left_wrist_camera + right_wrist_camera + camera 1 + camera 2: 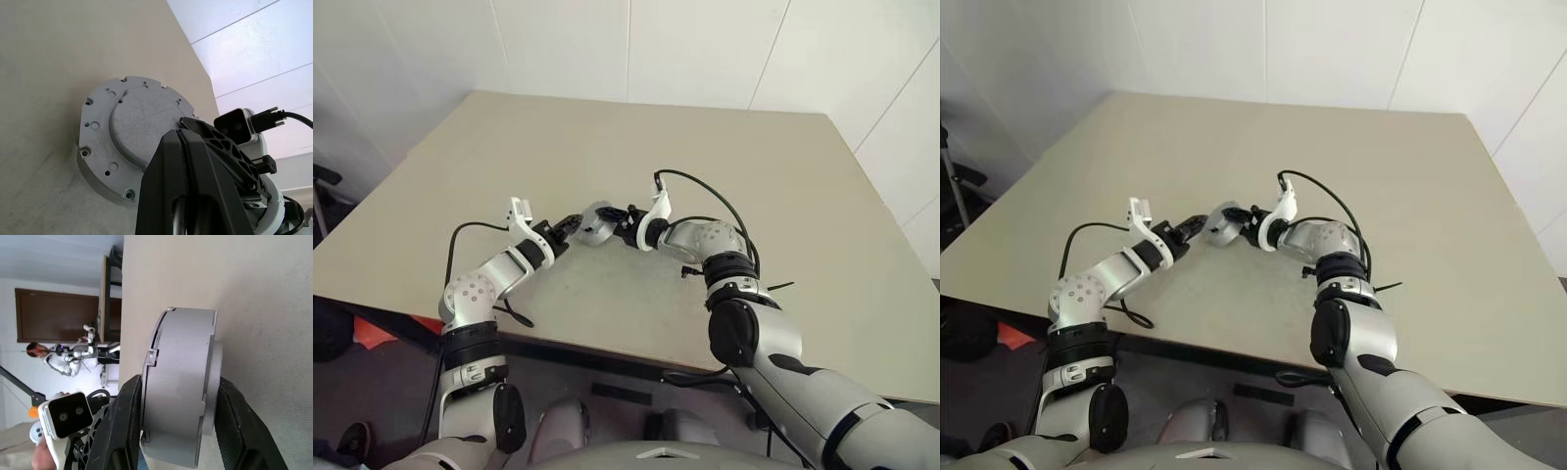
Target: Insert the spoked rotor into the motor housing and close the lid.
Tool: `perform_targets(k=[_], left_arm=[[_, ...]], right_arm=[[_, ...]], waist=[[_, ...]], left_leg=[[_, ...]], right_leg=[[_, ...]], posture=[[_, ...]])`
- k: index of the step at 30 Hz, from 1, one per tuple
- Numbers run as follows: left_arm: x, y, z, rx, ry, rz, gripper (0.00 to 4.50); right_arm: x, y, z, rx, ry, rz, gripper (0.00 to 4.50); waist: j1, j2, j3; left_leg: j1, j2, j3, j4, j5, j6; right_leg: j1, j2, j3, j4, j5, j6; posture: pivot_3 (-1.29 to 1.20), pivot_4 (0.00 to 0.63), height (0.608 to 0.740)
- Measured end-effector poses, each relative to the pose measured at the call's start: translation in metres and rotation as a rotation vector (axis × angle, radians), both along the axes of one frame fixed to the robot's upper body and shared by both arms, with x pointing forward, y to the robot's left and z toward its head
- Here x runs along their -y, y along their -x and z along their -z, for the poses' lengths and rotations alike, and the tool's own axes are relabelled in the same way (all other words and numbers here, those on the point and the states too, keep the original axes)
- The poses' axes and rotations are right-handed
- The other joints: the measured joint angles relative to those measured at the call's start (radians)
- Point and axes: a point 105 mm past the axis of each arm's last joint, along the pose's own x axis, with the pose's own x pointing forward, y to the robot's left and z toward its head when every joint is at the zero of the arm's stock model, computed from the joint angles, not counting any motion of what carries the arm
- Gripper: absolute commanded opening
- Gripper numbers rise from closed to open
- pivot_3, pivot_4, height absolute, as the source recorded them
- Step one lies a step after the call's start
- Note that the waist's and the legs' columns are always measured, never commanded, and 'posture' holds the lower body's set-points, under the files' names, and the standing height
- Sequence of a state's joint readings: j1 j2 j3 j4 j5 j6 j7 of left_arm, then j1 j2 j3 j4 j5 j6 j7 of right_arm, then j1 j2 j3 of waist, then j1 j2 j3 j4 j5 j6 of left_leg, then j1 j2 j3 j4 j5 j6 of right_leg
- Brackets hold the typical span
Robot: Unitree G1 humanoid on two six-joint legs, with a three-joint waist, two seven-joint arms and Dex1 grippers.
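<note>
Above the middle of the beige counter [783, 196], the right gripper [178, 431] clamped the grey motor housing [178, 382] by its two flat faces, its lid [151, 372] seated on it. The left gripper [570, 223], its fingers [190, 161] pressed together on nothing, met the housing's opposite side. Beyond the counter's edge, another robot [73, 355] stood before a dark wooden door [54, 316].

Bare table [783, 196] all around raised motor housing [597, 223]
</note>
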State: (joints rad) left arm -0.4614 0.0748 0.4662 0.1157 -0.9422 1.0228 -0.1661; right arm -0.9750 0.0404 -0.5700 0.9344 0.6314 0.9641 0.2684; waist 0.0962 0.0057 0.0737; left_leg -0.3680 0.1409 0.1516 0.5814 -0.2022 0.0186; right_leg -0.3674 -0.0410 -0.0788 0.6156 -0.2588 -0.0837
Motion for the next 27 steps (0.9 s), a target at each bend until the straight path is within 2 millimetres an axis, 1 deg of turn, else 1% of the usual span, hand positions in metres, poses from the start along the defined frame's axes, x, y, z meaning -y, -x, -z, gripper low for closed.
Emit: perform_targets(k=[5,11,16,18,21,23,27], left_arm=[[0.001,0.002,0.003,-0.008,0.001,0.004,0.00],[0.003,0.003,0.001,-0.001,0.010,0.014,0.00],[0.001,0.004,0.001,0.000,0.028,0.006,0.00],[-0.002,0.003,-0.002,0.011,0.055,-0.014,0.00],[-0.012,0.001,-0.007,0.023,0.135,-0.068,0.00],[-0.019,0.002,-0.009,0.029,0.170,-0.090,0.00],[-0.036,0.005,-0.008,0.017,0.221,-0.148,0.00]], right_arm=[[0.003,-0.005,-0.002,-0.047,-0.076,0.056,1.96],[0.005,-0.012,-0.016,-0.033,-0.133,0.085,1.96],[0.006,-0.013,-0.017,-0.070,-0.187,0.115,1.96],[0.007,-0.016,-0.021,-0.076,-0.222,0.134,1.96],[0.009,-0.023,-0.038,-0.057,-0.297,0.163,1.96],[0.009,-0.026,-0.045,-0.051,-0.328,0.180,1.96],[0.010,-0.028,-0.048,-0.063,-0.357,0.196,1.96]], waist=[[0.001,0.000,0.000],[0.001,0.000,0.000],[0.001,0.000,0.000],[0.001,0.000,0.000],[0.000,0.000,0.000],[0.000,0.000,0.000],[0.001,0.000,0.000]], left_leg=[[-0.003,0.000,0.000,0.000,0.001,0.001],[-0.006,0.000,0.000,0.001,0.000,0.003],[-0.008,0.000,0.000,0.002,0.000,0.003],[-0.010,0.000,0.000,0.004,0.000,0.003],[-0.015,0.002,0.000,0.012,-0.002,0.006],[-0.016,0.003,0.000,0.015,-0.003,0.007],[-0.017,0.003,0.001,0.017,-0.003,0.008]], right_leg=[[-0.002,0.000,0.000,0.001,0.000,0.000],[-0.005,0.000,-0.001,0.003,0.000,0.000],[-0.007,0.000,-0.001,0.003,0.000,0.000],[-0.009,-0.001,-0.001,0.005,0.000,0.000],[-0.013,0.000,-0.002,0.009,0.000,0.000],[-0.013,0.000,-0.002,0.009,0.000,0.000],[-0.013,-0.001,-0.002,0.009,0.000,0.000]], posture=[[0.00,0.000,0.740],[0.00,0.000,0.740],[0.00,0.000,0.740],[0.00,0.000,0.740],[0.00,0.000,0.740],[0.00,0.000,0.740],[0.00,0.000,0.740]])
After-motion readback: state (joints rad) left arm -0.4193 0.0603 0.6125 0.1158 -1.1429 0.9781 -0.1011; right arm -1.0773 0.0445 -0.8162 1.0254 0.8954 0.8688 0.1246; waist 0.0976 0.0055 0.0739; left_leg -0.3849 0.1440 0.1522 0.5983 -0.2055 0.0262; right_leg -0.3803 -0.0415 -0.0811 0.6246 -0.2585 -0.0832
